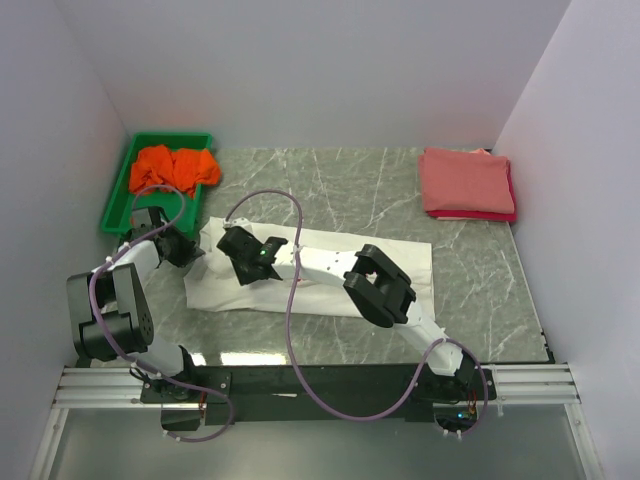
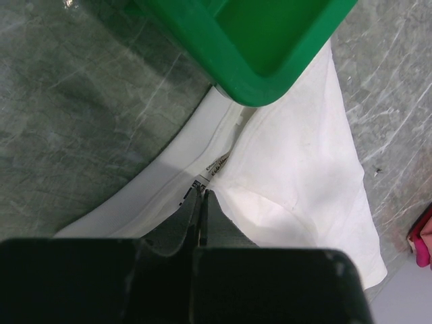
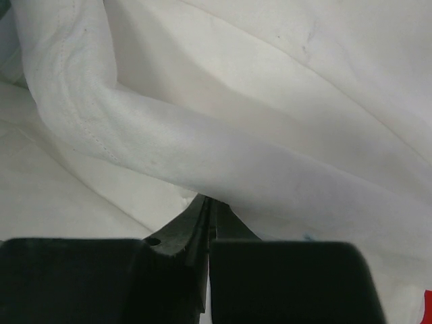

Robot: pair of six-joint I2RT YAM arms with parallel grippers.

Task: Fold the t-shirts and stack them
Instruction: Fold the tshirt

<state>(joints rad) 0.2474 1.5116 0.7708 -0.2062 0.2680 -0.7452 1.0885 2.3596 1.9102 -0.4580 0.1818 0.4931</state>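
The white t-shirt (image 1: 415, 256) lies spread across the middle of the table. My left gripper (image 1: 188, 250) is at its left end, shut on the cloth by the neck label (image 2: 210, 167). My right gripper (image 1: 236, 245) is over the shirt's left part, shut on a raised fold of the white cloth (image 3: 169, 145). A sliver of the red print (image 3: 428, 297) shows at the edge of the right wrist view. An orange t-shirt (image 1: 175, 166) lies crumpled in the green tray (image 1: 117, 195). Folded salmon-pink and red t-shirts (image 1: 467, 183) are stacked at the back right.
The green tray's corner (image 2: 260, 81) is just beyond my left fingers and overlaps the white shirt's edge. Grey walls close in the table on three sides. A purple cable (image 1: 290, 290) loops over the shirt beside the right arm. Bare marble (image 1: 340, 180) lies behind the shirt.
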